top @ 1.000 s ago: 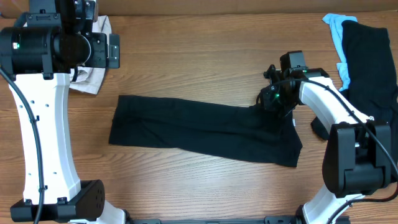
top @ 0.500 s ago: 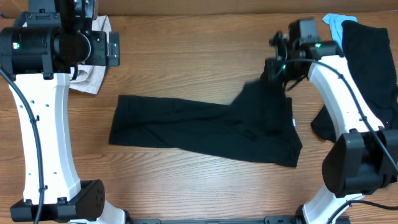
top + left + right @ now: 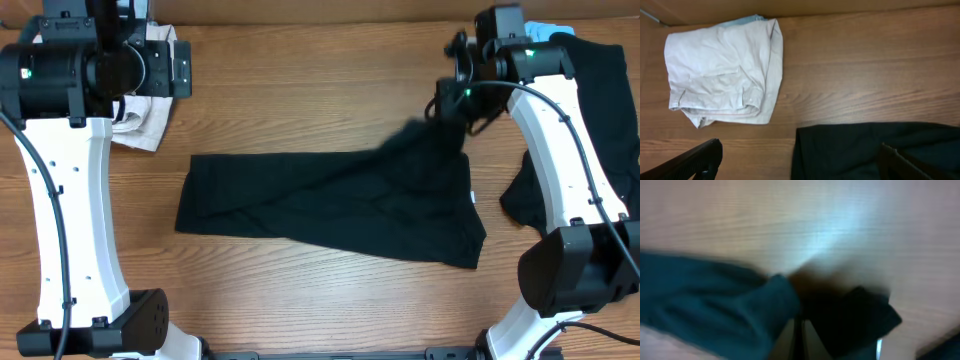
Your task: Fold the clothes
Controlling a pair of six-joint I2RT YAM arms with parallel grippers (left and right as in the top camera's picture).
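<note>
The right gripper [image 3: 445, 112] pinches a corner of the black T-shirt [image 3: 330, 205], the rest lying flat below its fingers; best carry it evenly, taut, to avoid bunching; the left gripper [image 3: 800, 146] hangs wide, empty.

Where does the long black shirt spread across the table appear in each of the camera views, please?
Overhead: the black shirt across the middle.
Left wrist: bottom right corner.
Right wrist: blurred dark cloth, lower middle, probably it.
Shared landmark: the wooden table.
</note>
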